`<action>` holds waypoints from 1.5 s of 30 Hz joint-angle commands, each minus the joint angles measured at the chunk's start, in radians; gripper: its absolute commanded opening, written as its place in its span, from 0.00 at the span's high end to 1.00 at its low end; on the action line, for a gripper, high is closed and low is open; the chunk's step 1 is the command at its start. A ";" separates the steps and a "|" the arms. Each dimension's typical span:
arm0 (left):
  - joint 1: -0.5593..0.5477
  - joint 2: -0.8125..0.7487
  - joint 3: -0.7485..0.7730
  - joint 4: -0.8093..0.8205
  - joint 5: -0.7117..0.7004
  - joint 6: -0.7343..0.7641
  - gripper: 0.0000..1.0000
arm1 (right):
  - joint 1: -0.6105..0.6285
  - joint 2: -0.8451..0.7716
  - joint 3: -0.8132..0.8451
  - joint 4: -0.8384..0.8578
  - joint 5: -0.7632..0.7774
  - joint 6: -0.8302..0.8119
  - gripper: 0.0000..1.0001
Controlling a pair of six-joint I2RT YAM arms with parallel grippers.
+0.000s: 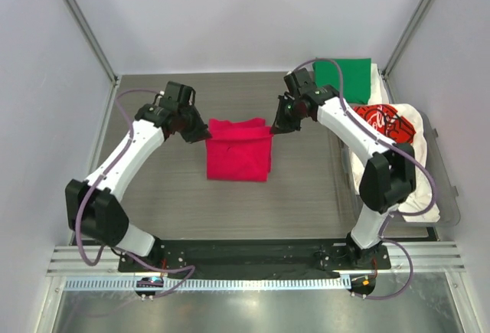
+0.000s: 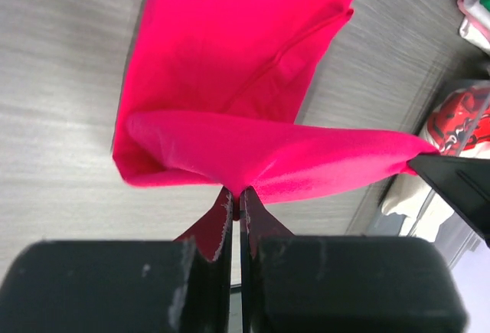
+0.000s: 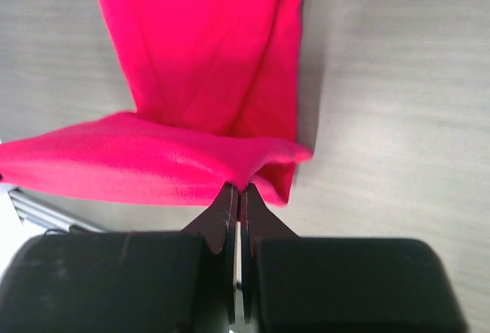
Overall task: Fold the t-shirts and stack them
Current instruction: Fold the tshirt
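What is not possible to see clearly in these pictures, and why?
- Top view: the pale pile under the printed t-shirt; the right arm crosses it, so its shirts cannot be counted.
- Top view: the print's design is too small to read.
- Right wrist view: the far end of the magenta t-shirt is cut off by the top edge.
- Wrist views: how many layers the left claw and right claw pinch; bunched cloth hides it.

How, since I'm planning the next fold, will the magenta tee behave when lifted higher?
Probably floppy: the magenta tee droops between the left gripper and right gripper. Likely light, since two small pinches carry its lifted edge.
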 commanded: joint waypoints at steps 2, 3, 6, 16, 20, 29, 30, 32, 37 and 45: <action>0.041 0.098 0.113 0.016 0.030 0.064 1.00 | -0.046 0.122 0.130 -0.034 -0.014 -0.067 0.99; 0.053 0.120 0.131 0.014 0.033 0.067 1.00 | -0.053 0.143 0.170 -0.034 -0.021 -0.070 0.99; 0.084 0.225 0.204 0.005 0.055 0.081 1.00 | -0.076 0.237 0.259 -0.042 -0.050 -0.081 0.99; 0.180 0.644 0.554 0.014 0.157 0.115 0.87 | -0.148 0.579 0.648 -0.083 -0.128 -0.070 0.82; 0.229 0.952 1.011 -0.188 0.292 0.156 0.54 | -0.171 0.691 0.859 -0.086 -0.189 -0.053 0.15; 0.228 0.587 0.624 -0.110 0.210 0.184 0.45 | -0.123 0.257 0.120 0.219 -0.183 -0.021 0.16; 0.226 0.551 0.527 -0.111 0.210 0.185 0.45 | -0.114 0.210 0.030 0.251 -0.180 -0.018 0.16; 0.226 0.437 0.436 -0.114 0.213 0.196 0.46 | -0.091 0.182 -0.044 0.274 -0.168 -0.007 0.17; 0.216 0.168 0.064 -0.061 0.233 0.211 0.48 | -0.021 0.165 -0.201 0.342 -0.136 0.004 0.28; 0.213 -0.200 -0.224 -0.114 0.226 0.239 0.49 | 0.114 0.191 -0.270 0.383 -0.061 0.071 0.45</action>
